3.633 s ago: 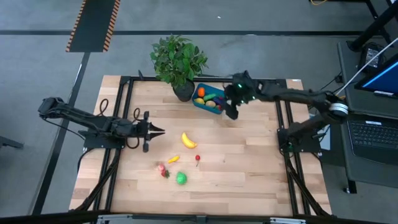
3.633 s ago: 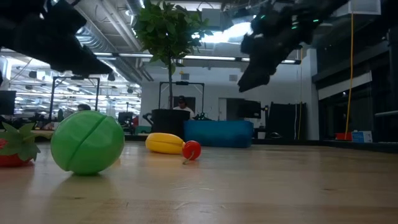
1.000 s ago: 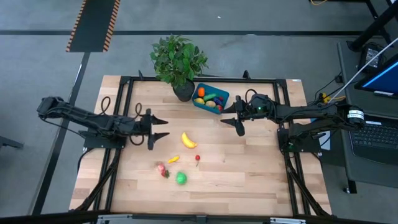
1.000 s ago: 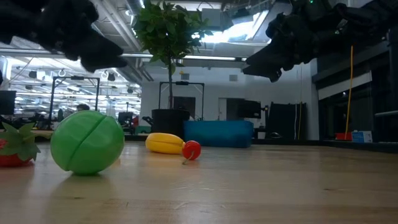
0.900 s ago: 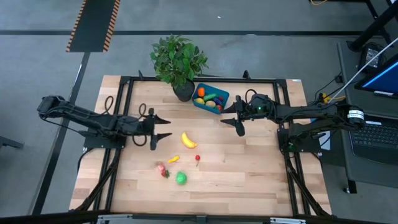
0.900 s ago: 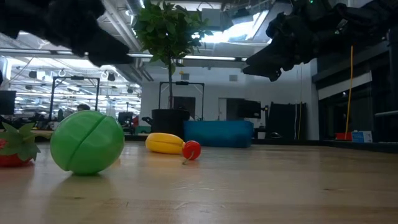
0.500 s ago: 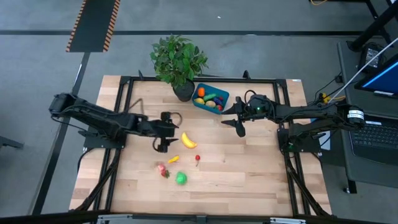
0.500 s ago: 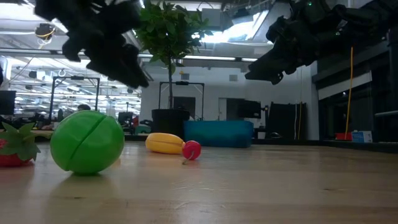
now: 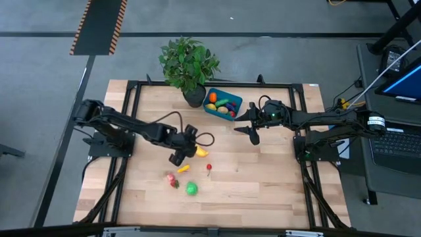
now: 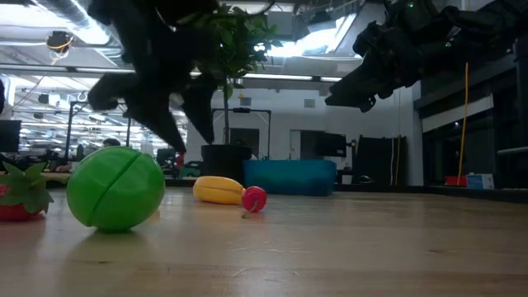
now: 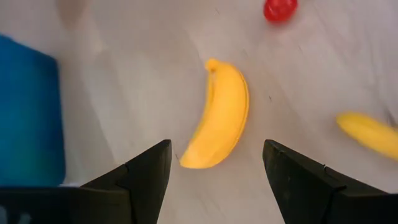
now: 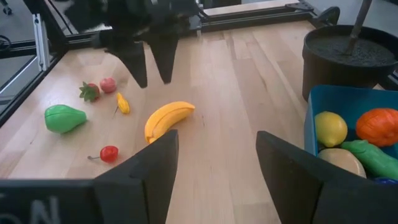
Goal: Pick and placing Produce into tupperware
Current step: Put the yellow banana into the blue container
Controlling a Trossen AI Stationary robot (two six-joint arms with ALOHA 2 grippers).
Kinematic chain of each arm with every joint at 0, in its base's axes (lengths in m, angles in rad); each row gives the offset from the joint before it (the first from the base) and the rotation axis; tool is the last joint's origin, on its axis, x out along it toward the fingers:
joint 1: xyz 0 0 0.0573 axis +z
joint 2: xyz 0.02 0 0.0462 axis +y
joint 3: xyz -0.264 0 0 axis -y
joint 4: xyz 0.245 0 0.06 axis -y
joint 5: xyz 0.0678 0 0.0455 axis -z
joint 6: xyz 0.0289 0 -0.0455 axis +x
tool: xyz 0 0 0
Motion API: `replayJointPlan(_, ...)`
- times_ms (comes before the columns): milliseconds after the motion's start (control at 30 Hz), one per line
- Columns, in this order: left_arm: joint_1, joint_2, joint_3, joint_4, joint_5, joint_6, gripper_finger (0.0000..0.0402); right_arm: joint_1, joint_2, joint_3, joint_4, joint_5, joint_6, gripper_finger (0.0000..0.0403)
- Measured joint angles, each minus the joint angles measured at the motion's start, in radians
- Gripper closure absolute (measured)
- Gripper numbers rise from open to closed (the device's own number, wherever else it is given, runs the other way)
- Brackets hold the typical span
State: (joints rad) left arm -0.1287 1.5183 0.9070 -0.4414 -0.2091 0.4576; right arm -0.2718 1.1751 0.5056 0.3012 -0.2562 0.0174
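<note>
Hovering over banana, left gripper spread wide to straddle it; right gripper waits open beside tupperware

We see a yellow banana on the pale wood desk, with a red cherry, a green piece and a red strawberry topped in green nearby. The tupperware is teal-blue, holding orange, yellow and green pieces. Both arms are black, and the potted plant is leafy green.
</note>
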Motion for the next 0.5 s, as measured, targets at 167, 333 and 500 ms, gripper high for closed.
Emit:
replayJointPlan(167,0.006,0.058,0.0,-0.002,0.001,0.072,0.0154,0.0,0.0,0.0,0.0,-0.008,0.0,0.0185)
replayJointPlan(333,0.015,0.096,0.0,0.004,0.001,0.148,0.0154,0.0,0.0,0.0,0.0,-0.01,0.0,0.0185)
replayJointPlan(500,0.038,0.099,0.0,0.02,0.005,0.228,0.0154,0.0,0.0,0.0,-0.002,-0.011,0.0,0.0185)
